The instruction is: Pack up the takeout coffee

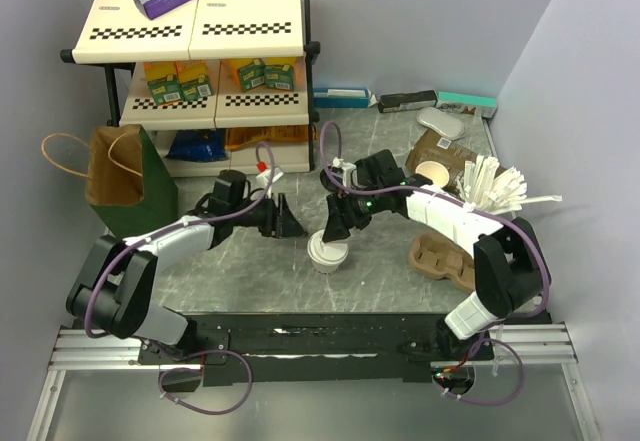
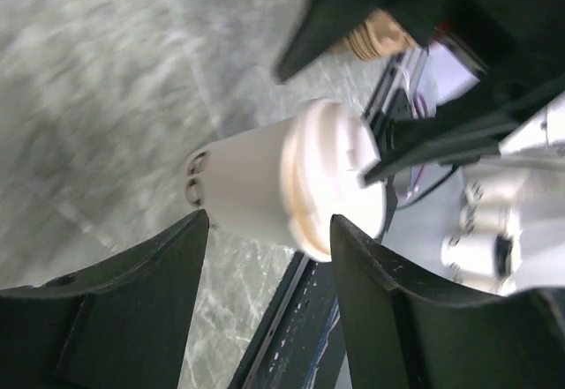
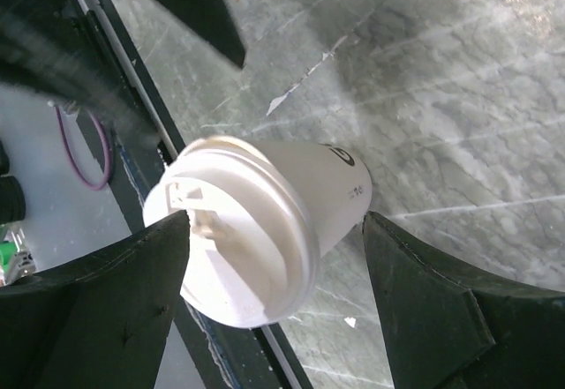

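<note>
Wide open and empty, the right gripper [image 1: 335, 225] is hovering over the small white lidded paper cup [image 1: 328, 254], probably to grasp it, with the left gripper [image 1: 289, 222] hanging open and empty alongside.

the grey marbled table [image 1: 250, 283] carries a lidded white cup [image 1: 328, 254], upright near the middle of its near edge. a brown pulp tray [image 1: 443, 259] lies toward the near right corner. a three-tier shelf rack [image 1: 250, 6] stands in the far left corner, with a brown paper bag [image 1: 112, 176] beside it at the left edge. flat boxes [image 1: 407, 101] line the far edge, and a holder of white sticks [image 1: 492, 189] stands by the right edge.
</note>
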`<move>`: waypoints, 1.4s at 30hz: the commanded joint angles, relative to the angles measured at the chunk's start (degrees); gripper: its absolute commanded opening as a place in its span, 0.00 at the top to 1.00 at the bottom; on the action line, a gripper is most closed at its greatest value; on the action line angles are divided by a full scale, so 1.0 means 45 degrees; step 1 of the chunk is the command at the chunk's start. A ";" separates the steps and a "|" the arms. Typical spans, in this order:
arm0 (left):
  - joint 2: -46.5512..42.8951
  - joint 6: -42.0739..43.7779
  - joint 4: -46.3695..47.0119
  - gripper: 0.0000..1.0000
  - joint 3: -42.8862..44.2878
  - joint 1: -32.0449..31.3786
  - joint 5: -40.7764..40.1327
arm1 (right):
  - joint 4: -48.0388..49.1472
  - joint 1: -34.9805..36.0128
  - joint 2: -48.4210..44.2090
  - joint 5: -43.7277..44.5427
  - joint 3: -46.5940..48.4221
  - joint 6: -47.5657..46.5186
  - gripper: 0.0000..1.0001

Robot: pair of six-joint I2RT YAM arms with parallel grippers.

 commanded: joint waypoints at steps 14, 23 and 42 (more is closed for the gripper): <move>-0.0492 -0.1570 0.2244 0.36 -0.1111 0.0632 0.0840 | -0.0934 0.0578 0.1258 0.0601 0.1698 -0.0665 0.16; -0.0082 -0.1959 0.3044 0.36 -0.1053 0.0222 0.1914 | -0.0994 0.0598 0.1337 0.0330 0.1796 -0.0743 0.16; -0.0434 -0.2098 0.3436 0.35 -0.1522 0.0144 0.1720 | -0.1130 0.0812 0.1024 0.1071 0.1562 -0.0899 0.16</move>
